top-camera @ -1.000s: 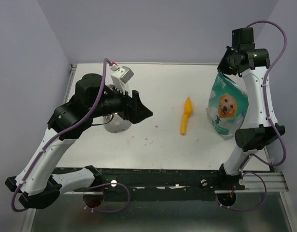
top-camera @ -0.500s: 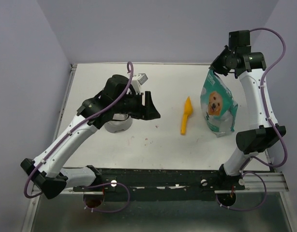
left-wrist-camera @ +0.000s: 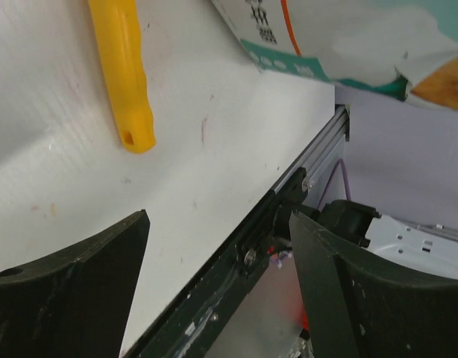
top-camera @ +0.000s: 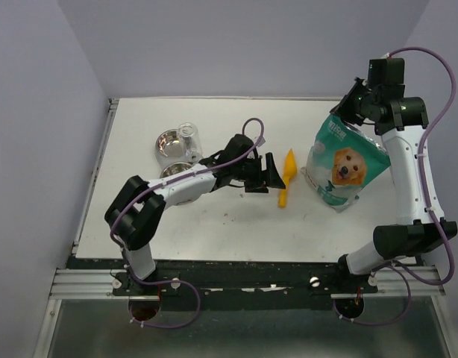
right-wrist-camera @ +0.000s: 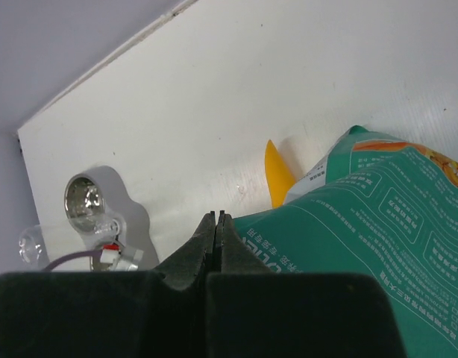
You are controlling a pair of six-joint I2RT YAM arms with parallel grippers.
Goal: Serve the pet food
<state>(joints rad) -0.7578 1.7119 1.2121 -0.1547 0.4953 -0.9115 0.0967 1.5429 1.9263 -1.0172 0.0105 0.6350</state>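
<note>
Teal bag [top-camera: 347,165] pinched by right end effector [right-wrist-camera: 216,220]

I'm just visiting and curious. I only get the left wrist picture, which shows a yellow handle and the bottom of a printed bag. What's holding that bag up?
Observer: The right gripper. Its jaws are shut, pinching the top edge of the bag, which has a dog's picture on it.
Operator: And the yellow thing?
Observer: It's a scoop lying flat on the table. The left gripper is open and hovers right beside it.
Operator: Where would the food go?
Observer: Probably the metal bowl at the table's far left, next to a clear bottle.
</note>
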